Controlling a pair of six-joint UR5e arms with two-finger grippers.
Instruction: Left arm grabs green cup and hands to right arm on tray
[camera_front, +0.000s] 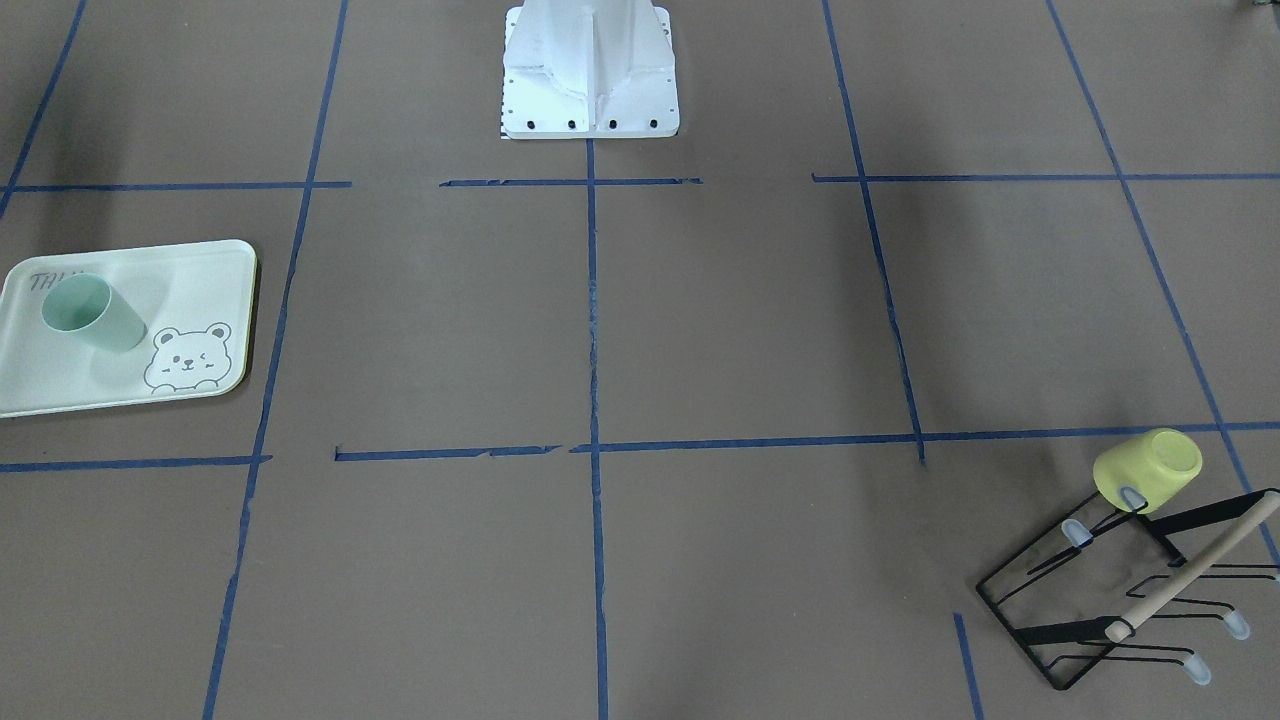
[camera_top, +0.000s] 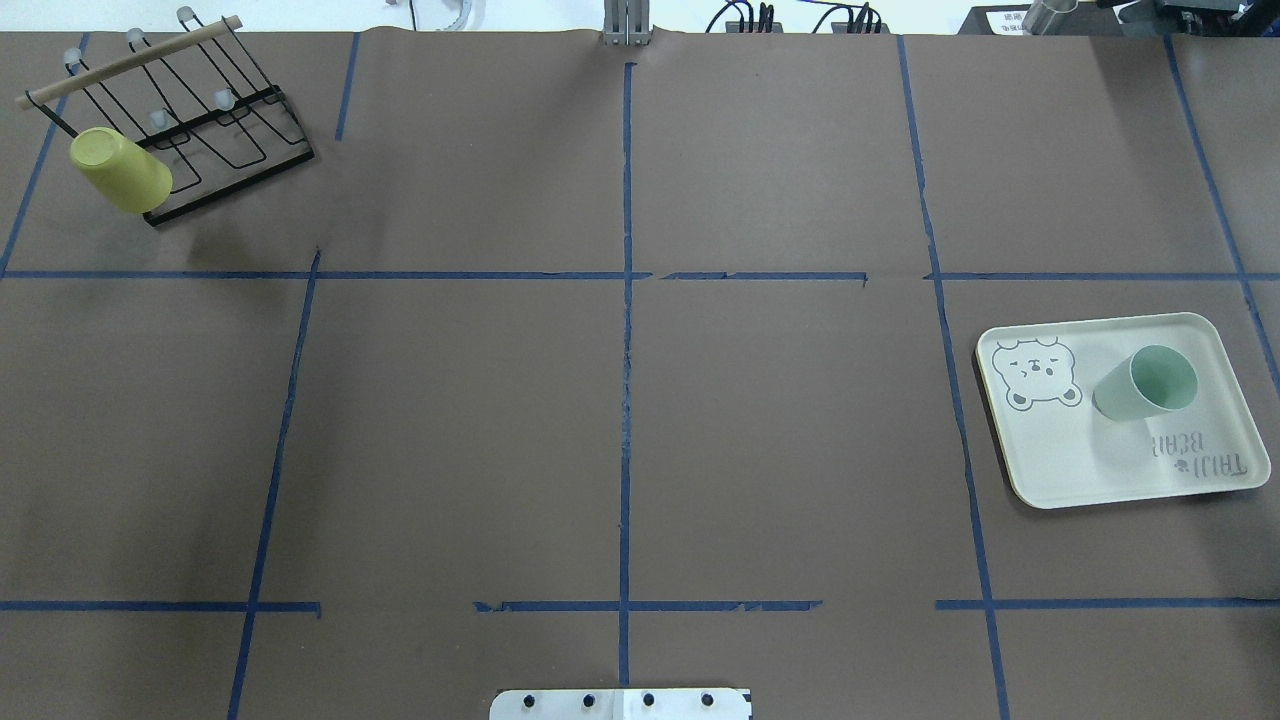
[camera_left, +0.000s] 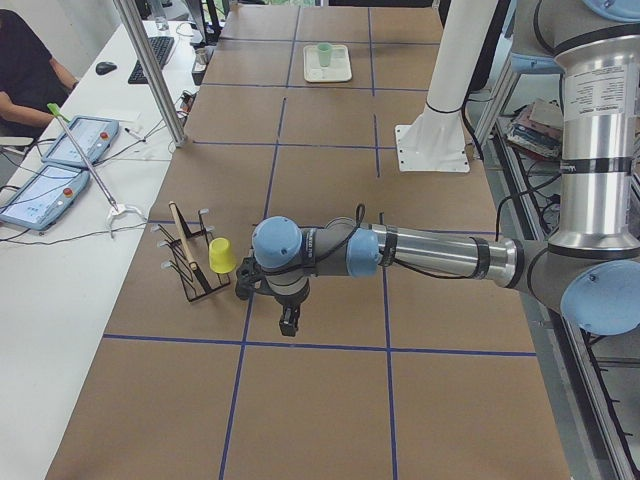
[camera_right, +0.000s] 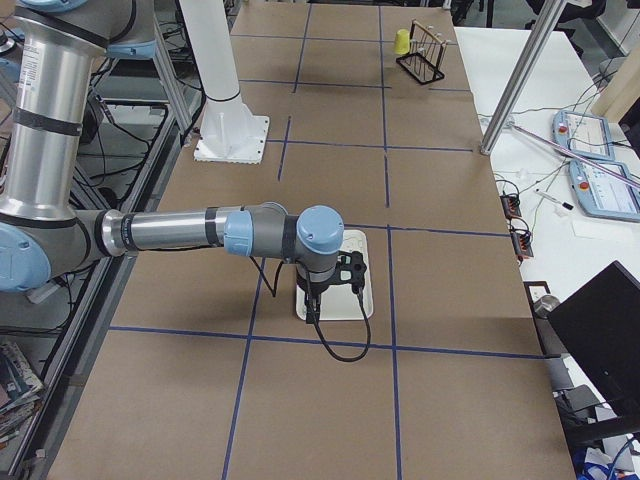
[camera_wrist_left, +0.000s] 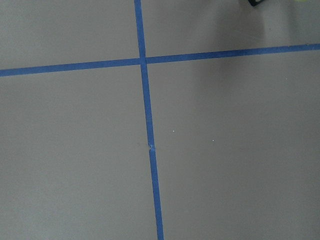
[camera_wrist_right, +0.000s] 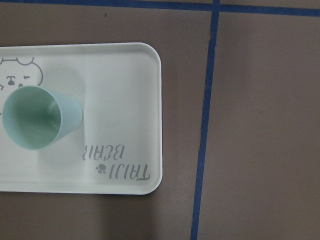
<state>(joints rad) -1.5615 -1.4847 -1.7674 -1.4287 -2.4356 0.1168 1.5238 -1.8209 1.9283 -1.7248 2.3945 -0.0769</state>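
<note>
Brown paper-covered table with blue tape grid (camera_top: 450, 400): task is being judged as good as done. Pale mint-green plastic tumbler (camera_top: 1145, 383) is standing upright, mouth up, on the pale cream-green bear-print tray (camera_top: 1080, 470), at 3 o'clock of the table in the overhead view, just at 3 o'clock of the bear.

Only clearing away is being left. It is best done by lifting the silver-grey right arm (camera_right: 170, 232) straight up, with its dangling black cable kept off the tumbler. Silver-grey left arm (camera_left: 430, 255) is being held well above the table, near the black wire rack with wooden bar (camera_top: 130, 60) and yellow-green cup (camera_top: 120, 170), at 10 o'clock.

Right gripper (camera_right: 312, 308) is hanging over the tray, left gripper (camera_left: 288, 322) over bare table. Nothing is being seen in either, and their opening cannot be told.
</note>
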